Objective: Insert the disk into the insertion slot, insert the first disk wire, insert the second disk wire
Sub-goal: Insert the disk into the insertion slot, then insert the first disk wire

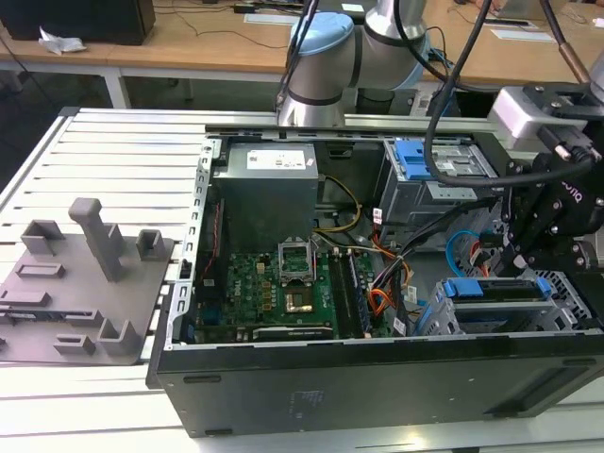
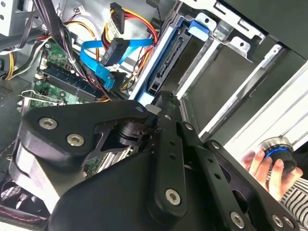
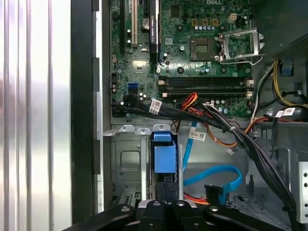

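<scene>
In the exterior view, your gripper hangs over the insertion slot. The disk lies in the slot, directly below the jaws.

In the second wrist view the jaws look closed on nothing, with their tips right at the disk's end. I judge this to be the seating step, so press squarely along the cage rails. This view adds the first disk wire, free beyond the jaws, and a person's hand on a round knob.

The first wrist view adds the line of the push. The second disk wire loops just beside the jaws and looks unplugged.
</scene>
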Robot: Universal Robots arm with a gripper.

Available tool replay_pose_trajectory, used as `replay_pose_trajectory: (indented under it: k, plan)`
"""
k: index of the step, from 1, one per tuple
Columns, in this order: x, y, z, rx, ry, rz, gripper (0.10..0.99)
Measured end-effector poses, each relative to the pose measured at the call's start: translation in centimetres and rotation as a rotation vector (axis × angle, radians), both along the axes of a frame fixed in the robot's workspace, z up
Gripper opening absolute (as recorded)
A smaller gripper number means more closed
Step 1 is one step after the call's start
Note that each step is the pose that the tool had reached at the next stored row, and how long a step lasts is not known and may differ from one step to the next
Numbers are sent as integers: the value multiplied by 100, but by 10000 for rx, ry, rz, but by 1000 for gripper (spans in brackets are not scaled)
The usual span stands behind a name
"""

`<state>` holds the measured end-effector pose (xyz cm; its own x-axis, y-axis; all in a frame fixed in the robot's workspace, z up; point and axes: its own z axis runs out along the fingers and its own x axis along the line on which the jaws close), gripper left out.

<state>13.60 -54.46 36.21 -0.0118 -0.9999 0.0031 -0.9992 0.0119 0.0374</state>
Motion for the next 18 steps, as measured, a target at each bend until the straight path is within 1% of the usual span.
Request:
replay_pose_trajectory:
  k: [2,5,18]
  plan:
    - [1,0,-36,1,0,0,106]
    - [3,0,-65,0,0,0,106]
    - [3,0,-68,-3,0,1,106]
